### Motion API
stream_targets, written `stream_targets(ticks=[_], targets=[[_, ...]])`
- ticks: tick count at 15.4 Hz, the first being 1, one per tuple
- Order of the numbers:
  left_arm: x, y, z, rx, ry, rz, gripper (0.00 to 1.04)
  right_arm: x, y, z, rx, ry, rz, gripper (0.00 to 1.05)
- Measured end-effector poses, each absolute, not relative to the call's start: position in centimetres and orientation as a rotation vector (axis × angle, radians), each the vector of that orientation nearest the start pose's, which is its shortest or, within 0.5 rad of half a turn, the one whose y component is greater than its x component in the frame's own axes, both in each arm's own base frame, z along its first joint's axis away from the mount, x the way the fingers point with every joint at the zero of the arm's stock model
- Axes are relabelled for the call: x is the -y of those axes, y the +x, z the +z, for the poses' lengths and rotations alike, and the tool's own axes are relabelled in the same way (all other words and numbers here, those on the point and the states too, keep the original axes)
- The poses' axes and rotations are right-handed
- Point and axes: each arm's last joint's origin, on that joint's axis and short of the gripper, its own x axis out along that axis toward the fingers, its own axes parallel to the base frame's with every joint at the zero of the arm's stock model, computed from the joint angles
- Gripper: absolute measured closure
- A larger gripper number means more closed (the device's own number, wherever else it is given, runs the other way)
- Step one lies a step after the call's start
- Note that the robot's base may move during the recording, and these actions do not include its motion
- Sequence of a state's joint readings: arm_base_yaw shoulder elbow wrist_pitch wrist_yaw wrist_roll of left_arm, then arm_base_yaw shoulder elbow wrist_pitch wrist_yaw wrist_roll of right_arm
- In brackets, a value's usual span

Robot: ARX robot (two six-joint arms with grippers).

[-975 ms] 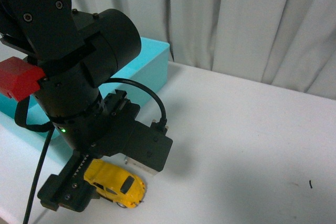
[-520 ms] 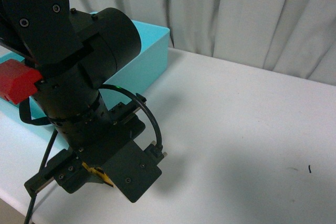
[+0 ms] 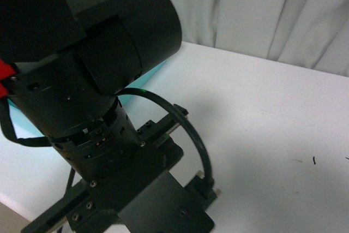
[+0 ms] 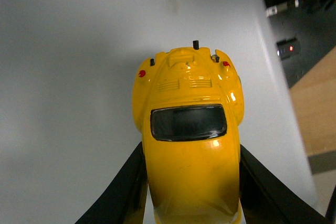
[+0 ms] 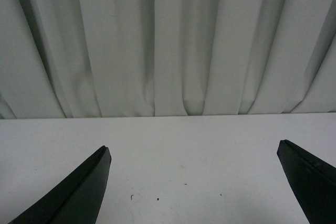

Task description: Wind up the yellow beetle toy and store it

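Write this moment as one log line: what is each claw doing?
left gripper: shut on glossy yellow beetle toy car | right gripper: open, empty, over white table | stored: not yet

Yellow beetle toy (image 4: 190,174) glossy yellow lacquer with a shiny dark window; table (image 4: 63,77) smooth matt white; curtain (image 5: 157,40) pale soft cloth in folds; arm housing (image 3: 125,36) matt black, its cable (image 3: 194,135) smooth and faintly glossy.
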State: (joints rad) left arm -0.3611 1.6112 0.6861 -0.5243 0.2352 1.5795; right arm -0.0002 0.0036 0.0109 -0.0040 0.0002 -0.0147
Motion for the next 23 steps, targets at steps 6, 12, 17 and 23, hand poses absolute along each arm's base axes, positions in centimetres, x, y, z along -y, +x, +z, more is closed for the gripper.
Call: stream_targets(ticks=[6, 12, 17, 23], targets=[[11.3, 24.8, 17.8, -0.649, 1.082, -1.350, 0.63, 0.0, 9.7, 16.7, 0.003, -0.015, -0.001, 0.07], [1.2, 33.7, 28.5, -0.675, 0.718, -0.706, 0.63, 0.0, 9.7, 16.7, 0.003, -0.015, 0.000, 0.07], [-8.4, 36.4, 23.8, -1.034, 0.581, -0.228, 0.63, 0.0, 9.7, 16.7, 0.003, -0.015, 0.000, 0.07], [-12.2, 37.5, 18.1, -1.178, 0.469, -0.047, 0.63, 0.0, 9.7, 16.7, 0.003, -0.015, 0.000, 0.07]])
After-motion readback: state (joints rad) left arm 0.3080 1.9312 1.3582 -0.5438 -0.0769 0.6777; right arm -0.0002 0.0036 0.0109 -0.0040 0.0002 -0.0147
